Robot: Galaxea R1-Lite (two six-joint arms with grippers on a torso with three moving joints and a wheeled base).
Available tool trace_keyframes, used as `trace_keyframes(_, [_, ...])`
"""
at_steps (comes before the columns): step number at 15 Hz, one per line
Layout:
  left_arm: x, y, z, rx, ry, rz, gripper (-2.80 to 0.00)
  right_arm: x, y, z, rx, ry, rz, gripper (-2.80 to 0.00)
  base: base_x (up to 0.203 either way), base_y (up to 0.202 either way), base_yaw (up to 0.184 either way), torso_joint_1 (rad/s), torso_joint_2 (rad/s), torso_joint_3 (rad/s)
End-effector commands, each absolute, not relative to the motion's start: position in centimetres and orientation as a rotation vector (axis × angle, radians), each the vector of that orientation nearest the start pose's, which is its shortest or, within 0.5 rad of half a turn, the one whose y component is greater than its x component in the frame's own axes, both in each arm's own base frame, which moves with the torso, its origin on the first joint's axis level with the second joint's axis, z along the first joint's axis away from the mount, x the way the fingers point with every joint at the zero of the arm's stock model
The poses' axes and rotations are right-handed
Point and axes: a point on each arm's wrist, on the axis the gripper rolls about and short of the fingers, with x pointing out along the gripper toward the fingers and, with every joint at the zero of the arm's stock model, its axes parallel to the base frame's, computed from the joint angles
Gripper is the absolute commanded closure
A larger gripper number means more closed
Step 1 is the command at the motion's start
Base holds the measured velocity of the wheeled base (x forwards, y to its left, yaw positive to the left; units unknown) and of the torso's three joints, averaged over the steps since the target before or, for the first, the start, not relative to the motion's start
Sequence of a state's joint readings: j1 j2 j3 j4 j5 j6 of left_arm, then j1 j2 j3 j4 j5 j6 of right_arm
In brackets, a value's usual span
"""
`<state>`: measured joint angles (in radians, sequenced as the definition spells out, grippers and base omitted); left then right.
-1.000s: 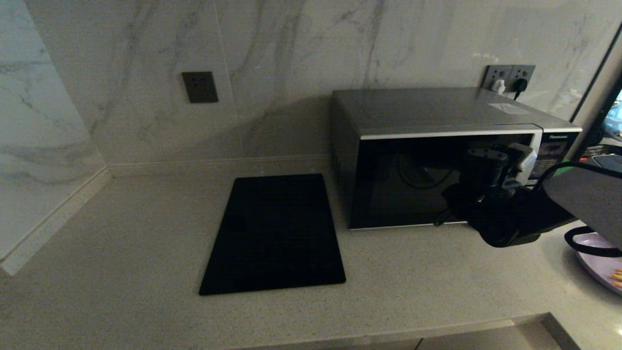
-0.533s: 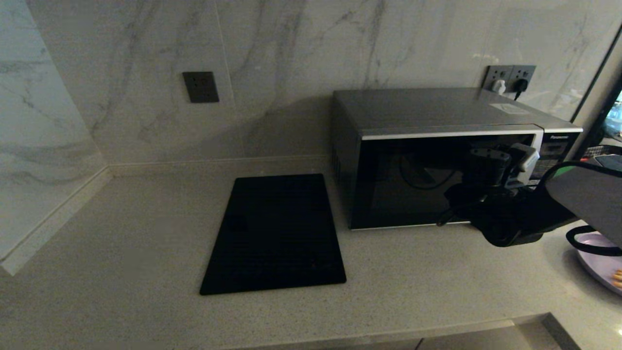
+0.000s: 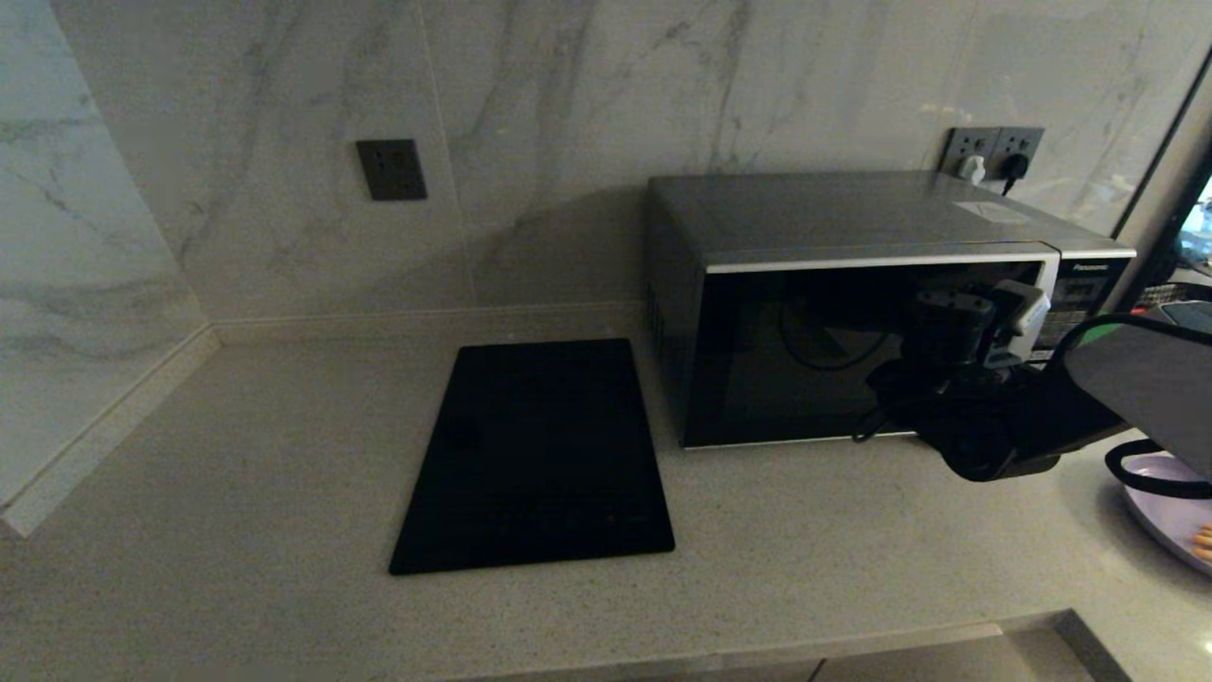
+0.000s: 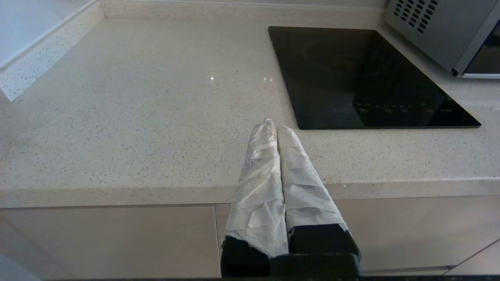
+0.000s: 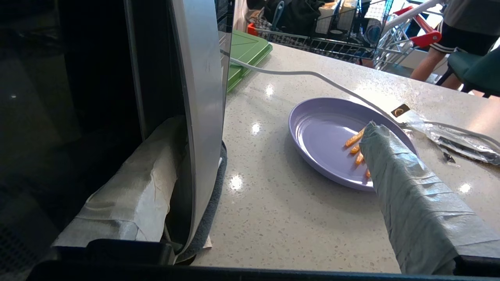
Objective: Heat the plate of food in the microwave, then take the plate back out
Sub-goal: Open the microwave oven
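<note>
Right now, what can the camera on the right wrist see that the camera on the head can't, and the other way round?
Only the right wrist view shows the shopping carts behind the counter and the right hand's wrapped fingers spread wide either side of the microwave's silver handle strip. Only the head view shows the flat black panel, the wall sockets and the whole microwave. Both show the purple plate of food on the counter and the right hand at the microwave door.
</note>
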<state>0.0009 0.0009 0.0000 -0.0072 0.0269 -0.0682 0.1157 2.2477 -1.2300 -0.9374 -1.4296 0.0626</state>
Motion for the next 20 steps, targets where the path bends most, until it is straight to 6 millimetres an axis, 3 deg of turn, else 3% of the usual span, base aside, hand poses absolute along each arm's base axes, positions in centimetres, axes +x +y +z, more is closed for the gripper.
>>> trace_keyframes(1, [-2.27, 0.06, 7.63, -0.069, -0.007, 0.029, 0.00, 42.53, 2.87, 12.00, -0.002, 0.015, -1.321, -2.80, 0.000, 0.000, 0.000, 0.000, 0.00, 0.000])
trace_keyframes(10, [-2.27, 0.06, 7.63, -0.069, -0.007, 0.029, 0.00, 42.22, 3.42, 12.03, -0.012, 0.025, -1.306, -2.80, 0.000, 0.000, 0.000, 0.000, 0.00, 0.000])
trace_keyframes(11, [-2.27, 0.06, 7.63, -0.069, -0.007, 0.028, 0.00, 42.31, 3.43, 12.14, -0.011, 0.024, -1.306, 0.00, 0.000, 0.000, 0.000, 0.000, 0.00, 0.000])
trace_keyframes(20, [-2.28, 0.06, 7.65, -0.068, -0.008, 0.029, 0.00, 42.36, 3.44, 12.25, -0.006, 0.019, -1.306, 0.00, 0.000, 0.000, 0.000, 0.000, 0.00, 0.000])
